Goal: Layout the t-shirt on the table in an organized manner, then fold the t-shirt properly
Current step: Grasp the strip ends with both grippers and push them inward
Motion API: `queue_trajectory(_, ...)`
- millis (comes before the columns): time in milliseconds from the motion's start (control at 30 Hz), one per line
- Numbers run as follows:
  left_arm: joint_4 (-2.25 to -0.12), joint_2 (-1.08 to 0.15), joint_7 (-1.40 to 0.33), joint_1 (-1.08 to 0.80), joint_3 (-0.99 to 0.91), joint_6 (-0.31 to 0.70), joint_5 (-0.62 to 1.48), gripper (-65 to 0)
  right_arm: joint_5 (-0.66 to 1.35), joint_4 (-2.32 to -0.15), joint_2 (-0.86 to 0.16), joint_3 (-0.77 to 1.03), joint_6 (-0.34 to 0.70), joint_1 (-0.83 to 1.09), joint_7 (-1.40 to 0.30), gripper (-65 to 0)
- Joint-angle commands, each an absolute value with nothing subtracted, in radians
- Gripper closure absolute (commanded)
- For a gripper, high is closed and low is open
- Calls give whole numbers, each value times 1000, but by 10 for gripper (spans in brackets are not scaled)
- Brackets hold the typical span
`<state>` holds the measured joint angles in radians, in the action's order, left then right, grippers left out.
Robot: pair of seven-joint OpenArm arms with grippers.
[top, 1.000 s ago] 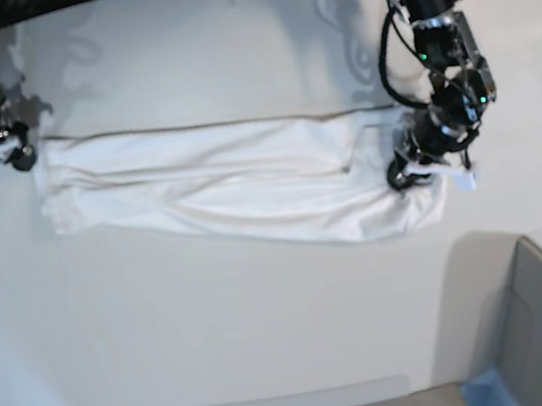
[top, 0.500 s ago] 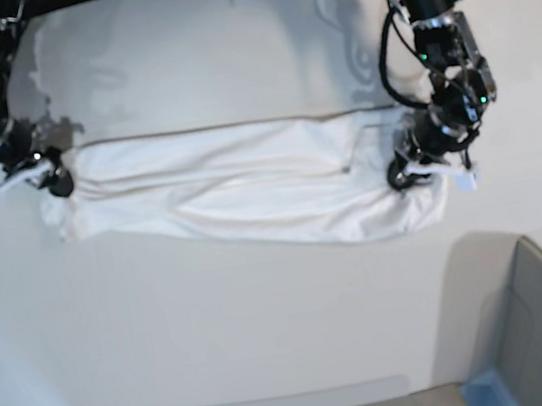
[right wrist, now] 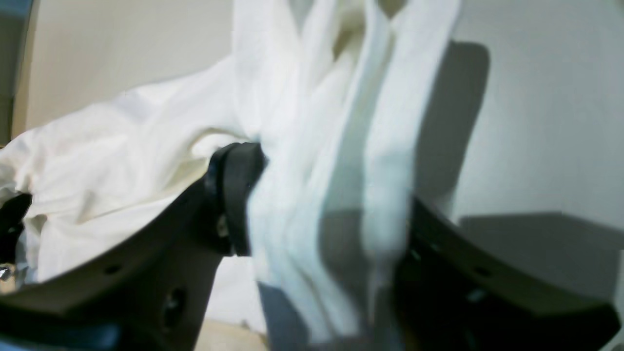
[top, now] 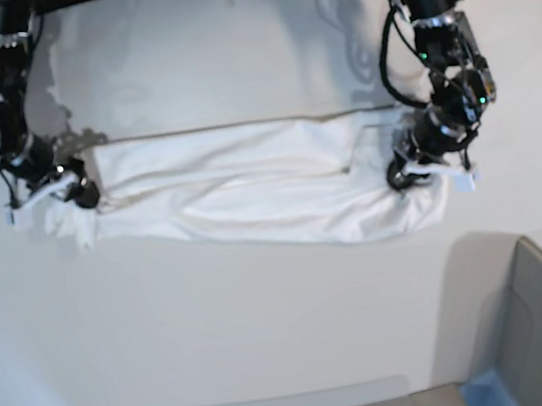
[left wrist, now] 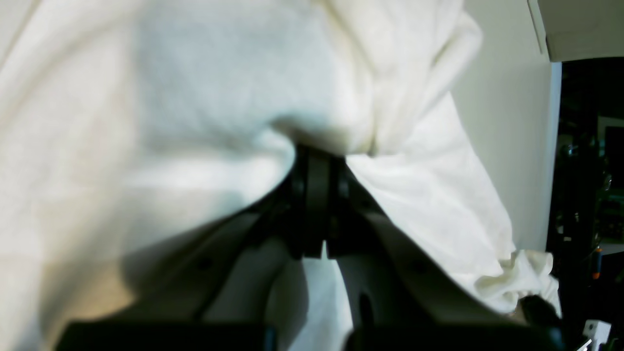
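on the left of the base view our right gripper point(top: 65, 187) has its jaws spread around the bunched end of the t-shirt point(top: 248, 181), not yet pinched; we should press them together before any pull. the shirt lies as a long band across the table point(top: 269, 334). at its other end our left gripper point(top: 418, 170) pinches the cloth tightly; we should lift both ends evenly.

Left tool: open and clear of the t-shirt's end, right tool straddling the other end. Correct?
No. The left tool is shut on the t-shirt, pinching a bunch of cloth, as the left wrist view shows. The right tool does straddle the other end.
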<state>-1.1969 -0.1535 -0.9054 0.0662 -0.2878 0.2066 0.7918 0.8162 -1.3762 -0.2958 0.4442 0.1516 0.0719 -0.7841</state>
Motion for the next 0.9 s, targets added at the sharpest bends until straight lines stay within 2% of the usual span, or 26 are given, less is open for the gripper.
queue_trajectory(0,-1171,-153,-990,33,-263,120,650,0,783,-1371,-308,437,151,45,-783,-247)
queue_trajectory(133,-1175,-153,-1000,27,-237,120,653,0,704,-1379,-274,424,151,21,-783,-229)
queue_trajectory(200,-1176,-153,-1033,22,-240,120,653,0,677,-1391,-269,424,148,16,-783,-167)
queue_trajectory(333,-1253,-153,-1070,22,-243,120,653,0,639,-1383,-272,437,142,-2,-754,-2)
queue_trajectory(667,-1497,-116,-1155,22,-246,122,680,0,602,-1394,-343,446,116,-8,-722,0)
queue_trajectory(867,-1572,-116,-1159,24,-246,122,776,0,599,-1517,-361,438,99,24,-727,0)
